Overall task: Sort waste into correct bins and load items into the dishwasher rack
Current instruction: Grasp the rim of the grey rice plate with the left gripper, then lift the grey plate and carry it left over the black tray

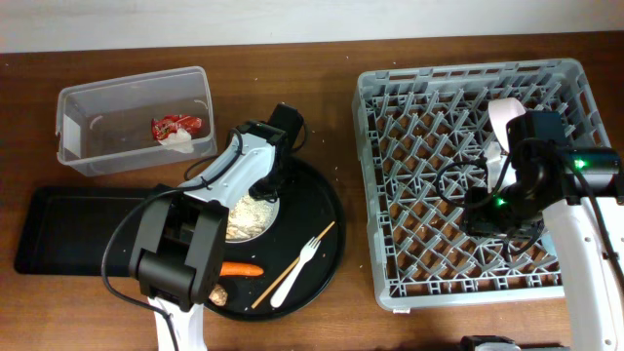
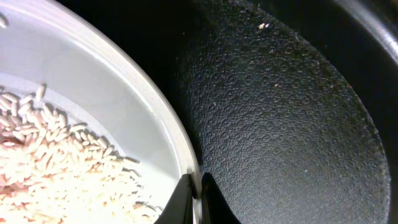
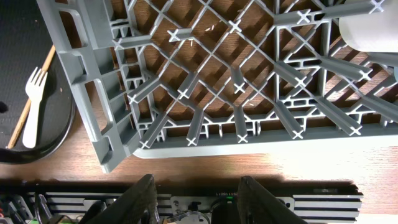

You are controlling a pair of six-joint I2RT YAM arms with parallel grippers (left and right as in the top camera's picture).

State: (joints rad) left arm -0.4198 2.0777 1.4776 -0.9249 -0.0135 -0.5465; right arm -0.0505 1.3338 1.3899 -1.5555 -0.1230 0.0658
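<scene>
My left gripper [image 1: 265, 190] [image 2: 200, 193] is shut on the rim of the white plate [image 1: 255, 226] [image 2: 112, 106], which holds the beige food scraps [image 1: 242, 213] [image 2: 50, 162]. The plate lies on the round black tray [image 1: 317, 210] [image 2: 280, 112]. The fork [image 1: 297, 265] [image 3: 32, 106], chopstick [image 1: 283, 275] [image 3: 18, 126], carrot [image 1: 241, 269] and brown lump [image 1: 218, 292] also lie on it. The red wrapper [image 1: 175, 125] and tissue [image 1: 181, 142] lie in the clear tub [image 1: 97, 93]. My right gripper [image 1: 499, 216] [image 3: 205, 199] is open and empty over the grey rack [image 1: 390, 283] [image 3: 93, 81].
The shallow black tray [image 1: 68, 229] lies at the left, in front of the tub. A white rounded object [image 3: 367, 25] sits in the rack; I cannot tell what it is. The bowl and cups are out of view.
</scene>
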